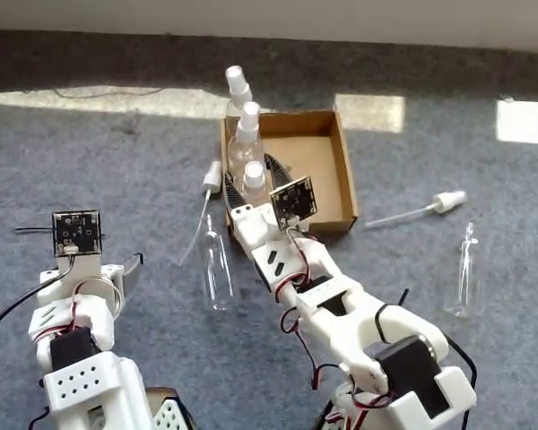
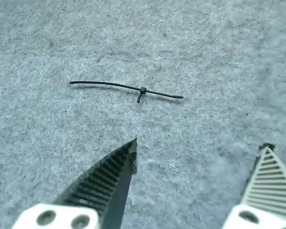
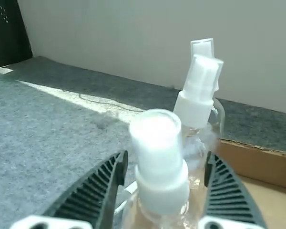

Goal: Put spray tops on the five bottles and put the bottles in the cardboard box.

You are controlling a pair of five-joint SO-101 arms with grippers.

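Three clear bottles with white spray tops stand in a row along one side of the cardboard box [image 1: 323,170]: the far bottle [image 1: 238,87], the middle bottle [image 1: 248,127] and the near bottle [image 1: 254,179]. My right gripper [image 1: 254,184] is open, its fingers either side of the near bottle [image 3: 159,162] with small gaps. An uncapped bottle [image 1: 215,264] lies on the carpet left of the right arm, a loose spray top [image 1: 212,176] just beyond it. Another uncapped bottle [image 1: 467,273] and spray top [image 1: 448,202] lie to the right. My left gripper [image 2: 200,150] is open over bare carpet.
A thin black tie [image 2: 140,89] lies on the grey carpet ahead of the left gripper [image 1: 125,269]. A wall runs along the far edge of the carpet. The right half of the box floor is bare.
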